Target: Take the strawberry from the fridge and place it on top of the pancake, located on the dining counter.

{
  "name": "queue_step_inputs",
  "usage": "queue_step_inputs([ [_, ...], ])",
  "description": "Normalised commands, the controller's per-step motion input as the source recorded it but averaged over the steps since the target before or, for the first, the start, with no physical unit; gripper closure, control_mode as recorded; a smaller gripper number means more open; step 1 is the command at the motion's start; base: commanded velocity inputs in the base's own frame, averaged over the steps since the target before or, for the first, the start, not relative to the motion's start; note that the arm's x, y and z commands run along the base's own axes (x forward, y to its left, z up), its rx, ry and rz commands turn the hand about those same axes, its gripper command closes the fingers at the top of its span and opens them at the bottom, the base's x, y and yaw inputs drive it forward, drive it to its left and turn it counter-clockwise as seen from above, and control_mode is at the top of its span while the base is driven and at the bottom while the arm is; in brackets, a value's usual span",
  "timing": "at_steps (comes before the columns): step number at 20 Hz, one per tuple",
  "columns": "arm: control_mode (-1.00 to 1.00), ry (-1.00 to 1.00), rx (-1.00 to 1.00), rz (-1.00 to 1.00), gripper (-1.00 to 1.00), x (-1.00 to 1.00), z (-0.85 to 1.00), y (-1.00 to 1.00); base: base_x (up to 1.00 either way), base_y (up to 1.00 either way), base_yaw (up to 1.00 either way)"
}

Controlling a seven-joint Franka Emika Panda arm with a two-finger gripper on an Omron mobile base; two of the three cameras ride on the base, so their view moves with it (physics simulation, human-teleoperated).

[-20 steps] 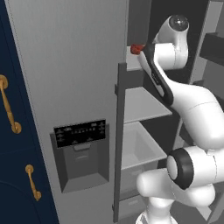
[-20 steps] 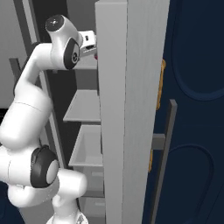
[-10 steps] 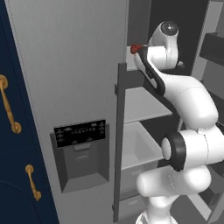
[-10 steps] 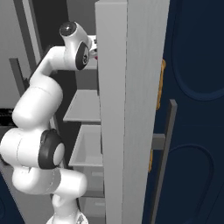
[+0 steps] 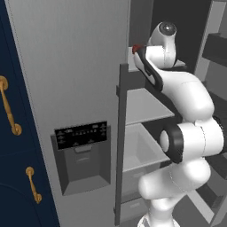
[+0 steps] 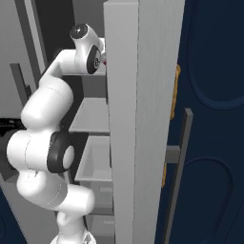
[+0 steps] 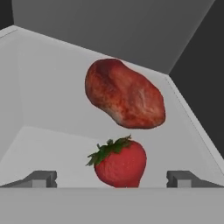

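The strawberry, bright red with a green leafy cap, lies on a pale grey shelf inside the fridge. My gripper is open, its two dark fingertips standing wide on either side of the strawberry, apart from it. In the left base view the arm reaches onto the upper shelf, where a red spot shows beside the hand; which red thing it is I cannot tell. The pancake and the dining counter are out of view.
A larger brownish-red lump lies just behind the strawberry on the same shelf. The open fridge door's dark edge and handle stand left of the arm. Lower shelves and a drawer sit below. Navy cabinets with gold handles flank the fridge.
The arm has folded up and pushed the hand farther in over the fridge's upper shelf. The gripper has stayed open.
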Motion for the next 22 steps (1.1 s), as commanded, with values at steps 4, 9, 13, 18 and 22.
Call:
queue_step_inputs([
  [4, -1.0, 0.01, 0.0, 0.0, -1.0, 0.56, 0.0, -0.09, 0.0, 0.0, 0.0],
  [9, -1.0, 0.01, 0.0, 0.0, 1.0, 0.05, -0.03, 0.0, 0.0, 0.0, 0.0],
  [13, -1.0, 0.03, 0.01, 0.0, 1.0, 0.0, -0.24, 0.0, 0.0, 0.0, 0.0],
  [18, -1.0, 0.0, 0.03, -0.01, 1.0, -0.2, -0.23, -0.04, 0.0, 0.0, 0.0],
  [22, -1.0, -0.01, 0.03, -0.1, 1.0, -0.52, -0.06, 0.0, 0.0, 0.0, 0.0],
])
